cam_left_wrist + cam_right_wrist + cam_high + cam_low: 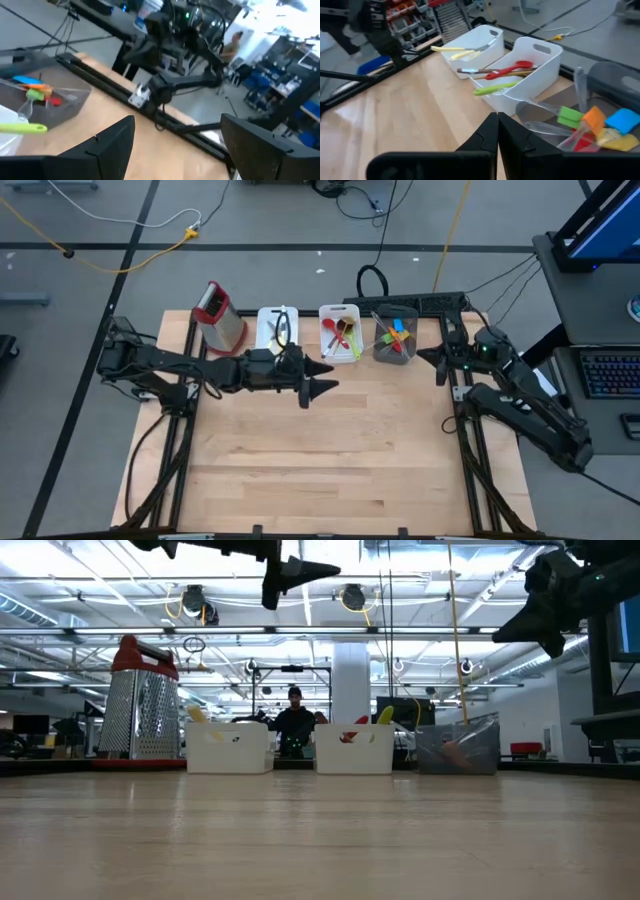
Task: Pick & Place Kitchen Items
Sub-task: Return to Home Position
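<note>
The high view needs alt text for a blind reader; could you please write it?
Seen from above, a red-topped grater, two white bins and a grey bin holding utensils line the far edge of a wooden table. The left tool hangs open before the bins; the right tool, shut, waits by the right edge.

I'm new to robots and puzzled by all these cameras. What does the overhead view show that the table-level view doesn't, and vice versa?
Only the overhead view looks into the containers: a red spoon in the middle white bin, coloured spatulas in the grey bin. Only the table-level view shows a person in the room behind. Both show the grater, the bins, and the left gripper and right gripper held above the table.
</note>
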Robot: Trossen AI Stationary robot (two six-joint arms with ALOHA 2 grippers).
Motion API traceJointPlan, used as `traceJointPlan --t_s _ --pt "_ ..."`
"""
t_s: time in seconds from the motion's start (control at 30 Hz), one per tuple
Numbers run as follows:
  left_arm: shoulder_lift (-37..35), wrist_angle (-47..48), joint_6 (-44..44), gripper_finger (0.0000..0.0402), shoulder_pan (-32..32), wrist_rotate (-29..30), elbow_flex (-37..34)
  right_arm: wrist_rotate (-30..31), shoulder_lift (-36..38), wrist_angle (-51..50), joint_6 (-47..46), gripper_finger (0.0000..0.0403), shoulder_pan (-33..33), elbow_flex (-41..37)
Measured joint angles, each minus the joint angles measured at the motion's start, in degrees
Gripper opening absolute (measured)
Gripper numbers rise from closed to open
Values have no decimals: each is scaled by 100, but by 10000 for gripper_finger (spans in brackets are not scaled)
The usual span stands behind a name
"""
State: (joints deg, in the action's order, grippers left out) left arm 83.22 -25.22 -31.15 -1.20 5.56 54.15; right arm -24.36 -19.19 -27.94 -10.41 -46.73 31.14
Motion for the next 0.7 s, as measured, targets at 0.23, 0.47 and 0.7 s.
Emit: traceJointPlan --t_s 0.23,0.47,0.7 --pt "-262 759 323 299 -429 366 3 635 97 110 -245 0 683 0" --pt "-741 1235 701 299 -550 658 -72 1248 56 360 -259 0 1397 0" --pt "-1163 517 575 298 -417 423 -829 1685 321 102 -241 0 1612 0"
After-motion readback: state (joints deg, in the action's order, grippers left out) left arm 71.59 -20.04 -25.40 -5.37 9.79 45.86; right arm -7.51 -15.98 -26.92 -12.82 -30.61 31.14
